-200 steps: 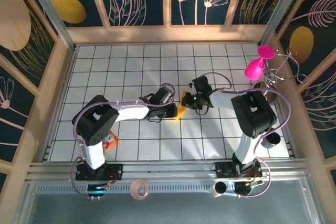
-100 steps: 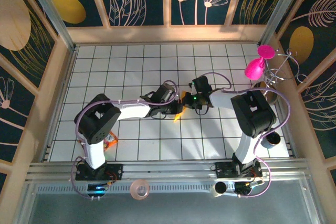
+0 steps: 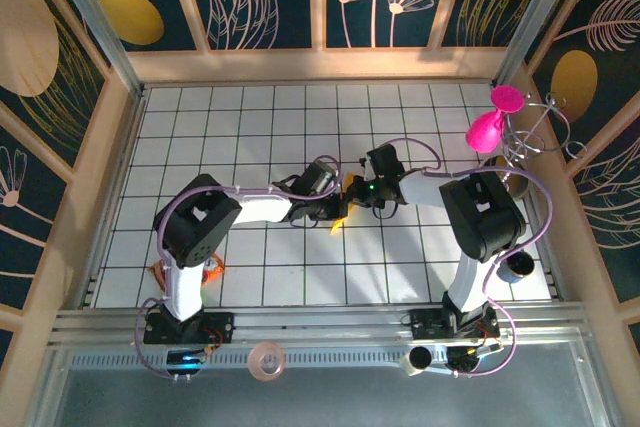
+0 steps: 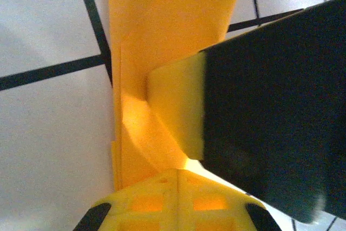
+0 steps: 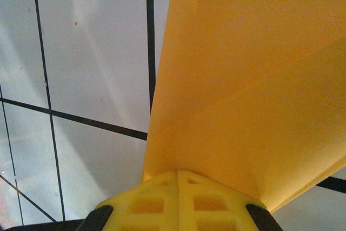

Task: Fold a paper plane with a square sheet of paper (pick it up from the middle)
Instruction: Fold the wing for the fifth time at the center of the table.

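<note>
Meeting over the white tiled table (image 3: 200, 147), left gripper (image 3: 333, 211) and right gripper (image 3: 353, 192) both clamp tight on the folded orange-yellow paper (image 5: 243, 106).

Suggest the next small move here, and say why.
Probably draw the left gripper and right gripper slightly apart to tauten the folded orange-yellow paper. Both are shut on it, close together over the tiled table, so its creases could be firmed.

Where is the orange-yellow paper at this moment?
In the top view, the folded orange-yellow paper is near the middle of the tiled table, gripped between the left hand and the right hand.
</note>
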You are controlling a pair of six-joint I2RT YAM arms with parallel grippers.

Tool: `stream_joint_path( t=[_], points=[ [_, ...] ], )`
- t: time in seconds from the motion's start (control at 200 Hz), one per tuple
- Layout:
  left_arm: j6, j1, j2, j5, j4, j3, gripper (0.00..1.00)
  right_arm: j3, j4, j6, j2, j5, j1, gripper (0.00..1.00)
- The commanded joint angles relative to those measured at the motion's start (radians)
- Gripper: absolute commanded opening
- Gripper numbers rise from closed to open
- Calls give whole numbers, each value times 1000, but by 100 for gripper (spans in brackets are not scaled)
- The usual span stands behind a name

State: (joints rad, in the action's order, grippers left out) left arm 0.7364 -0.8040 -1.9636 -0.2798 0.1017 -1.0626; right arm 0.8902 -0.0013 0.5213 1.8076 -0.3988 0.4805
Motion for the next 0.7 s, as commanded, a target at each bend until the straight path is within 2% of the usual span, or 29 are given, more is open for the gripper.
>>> stream_joint_path(
  t=[0.0, 0.19, 0.691],
  points=[
    [-3, 1, -26, -13, -19, 2, 0, -18, -77, -13, 69, 21, 5, 3],
    [1, -16, 2, -45, -25, 77, 0, -14, -93, -9, 93, 38, 2, 2],
    [-14, -84, 122, 0, -165, 198, 0, -30, -84, 26, 143, 63, -4, 1]
  ],
)
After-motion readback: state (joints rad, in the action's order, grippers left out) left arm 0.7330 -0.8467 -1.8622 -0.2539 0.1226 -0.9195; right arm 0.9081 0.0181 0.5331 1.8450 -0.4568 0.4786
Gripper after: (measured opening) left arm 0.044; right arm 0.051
